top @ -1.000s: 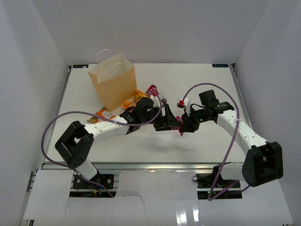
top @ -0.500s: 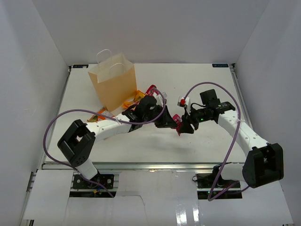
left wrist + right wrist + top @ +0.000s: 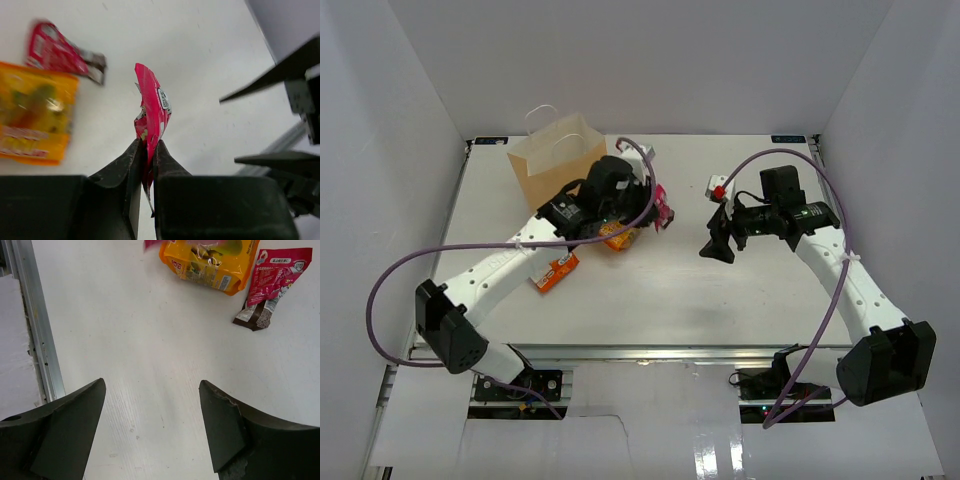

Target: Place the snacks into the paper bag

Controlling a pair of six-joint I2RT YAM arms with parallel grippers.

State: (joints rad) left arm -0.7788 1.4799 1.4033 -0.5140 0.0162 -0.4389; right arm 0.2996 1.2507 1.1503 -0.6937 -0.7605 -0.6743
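Just right of the paper bag (image 3: 560, 175): the left gripper (image 3: 658, 212) hangs above the desk (image 3: 650, 300), jaws clenched on the held red-pink packet (image 3: 152, 112), which stands thin and edge-on between them.
Bag: upright at the far left of the desk, white handles (image 3: 545, 115) raised over the rim; how wide the mouth gapes cannot be told.
Step in hand: carrying this packet to the bag mouth, by my judgement.
Doing it well: rise above the rim first, come in clear of the handles, centre over the opening, release low.
Risk: brushing the wall may tip the bag.
Right gripper (image 3: 713, 243): jaws spread wide, grasping nothing, well apart.
Left on the desk: 1 orange packet (image 3: 620, 236) beside a second red-pink packet (image 3: 275, 280); another orange packet (image 3: 552, 272) nearer the front.
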